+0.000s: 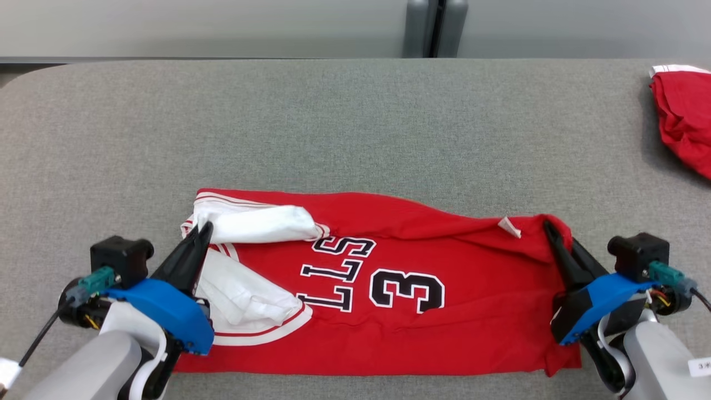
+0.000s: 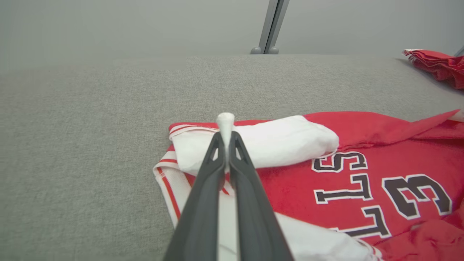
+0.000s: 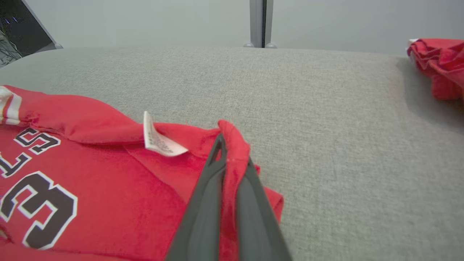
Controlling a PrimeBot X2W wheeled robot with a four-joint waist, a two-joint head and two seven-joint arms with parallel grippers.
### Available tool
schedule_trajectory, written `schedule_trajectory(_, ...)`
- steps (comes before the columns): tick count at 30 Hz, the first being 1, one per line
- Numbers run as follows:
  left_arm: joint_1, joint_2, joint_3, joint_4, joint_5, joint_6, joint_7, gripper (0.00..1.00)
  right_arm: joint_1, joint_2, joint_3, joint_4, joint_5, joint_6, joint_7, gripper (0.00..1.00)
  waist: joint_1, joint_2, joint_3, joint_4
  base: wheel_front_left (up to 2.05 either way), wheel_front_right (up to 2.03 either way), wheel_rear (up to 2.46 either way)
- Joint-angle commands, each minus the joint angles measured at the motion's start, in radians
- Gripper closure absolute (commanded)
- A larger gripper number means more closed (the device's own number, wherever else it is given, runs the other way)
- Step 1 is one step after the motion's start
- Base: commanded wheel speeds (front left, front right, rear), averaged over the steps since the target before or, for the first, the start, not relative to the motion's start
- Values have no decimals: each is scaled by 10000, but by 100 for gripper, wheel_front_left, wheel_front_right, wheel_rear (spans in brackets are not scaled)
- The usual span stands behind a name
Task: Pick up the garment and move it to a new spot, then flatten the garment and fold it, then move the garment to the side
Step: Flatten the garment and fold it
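Note:
A red jersey, the garment point(image 1: 444, 266), lies spread sideways on the grey table near its front edge, with black-and-white lettering and a "3" facing up. Its white lining point(image 1: 261, 222) is turned out at the left end. My left gripper point(image 1: 205, 226) is shut on that white end of the garment point(image 2: 326, 145); a pinch of white cloth sticks out past the fingertips point(image 2: 225, 136). My right gripper point(image 1: 547, 225) is shut on the red hem at the right end, where the garment point(image 3: 90, 174) bunches over the fingers point(image 3: 217, 152). A small white label point(image 3: 156, 139) stands up near there.
A second red garment point(image 1: 686, 119) lies crumpled at the table's far right edge. The grey table point(image 1: 355, 122) stretches bare behind the jersey, with a wall and a grey post point(image 1: 436, 28) beyond it.

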Motion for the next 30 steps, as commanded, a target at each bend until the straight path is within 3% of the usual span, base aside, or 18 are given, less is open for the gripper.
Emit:
schedule_trajectory(1,250,26,68,-69,-77,139,-166,100,205,35,33,6,-18,6,-288,100,0,0,-72,11,0,0,0)
schedule_trajectory(7,736,5,161,-98,-283,278,-407,100,578,96,178,-130,-80,6,-873,100,0,0,-275,25,0,0,0)
schedule_trajectory(9,891,-42,214,-44,-355,344,-502,100,751,138,213,-207,-41,6,-1015,69,0,0,-368,29,0,0,0)
schedule_trajectory(10,957,-60,241,-14,-373,385,-564,87,851,147,204,-222,-15,6,-1057,53,0,0,-412,29,0,0,0)
schedule_trajectory(11,1010,-95,281,29,-370,475,-645,57,919,155,163,-269,4,6,-1122,26,0,0,-462,33,0,0,0)
schedule_trajectory(12,1082,-117,295,79,-326,550,-709,0,984,179,152,-349,45,6,-1184,0,0,0,-505,28,0,0,0)
schedule_trajectory(21,1604,-626,1096,114,258,953,-1184,0,1640,139,-239,-1224,145,6,-1494,0,0,0,-850,-34,0,0,0)
schedule_trajectory(26,2116,-1290,2658,-461,1760,1209,-1195,0,1758,374,-848,-988,74,6,-1192,0,0,0,-938,1,0,0,0)
schedule_trajectory(30,2601,-1954,3898,-954,3062,1114,-1197,0,1832,668,-1228,-547,-37,5,-734,0,0,0,-969,42,0,0,0)
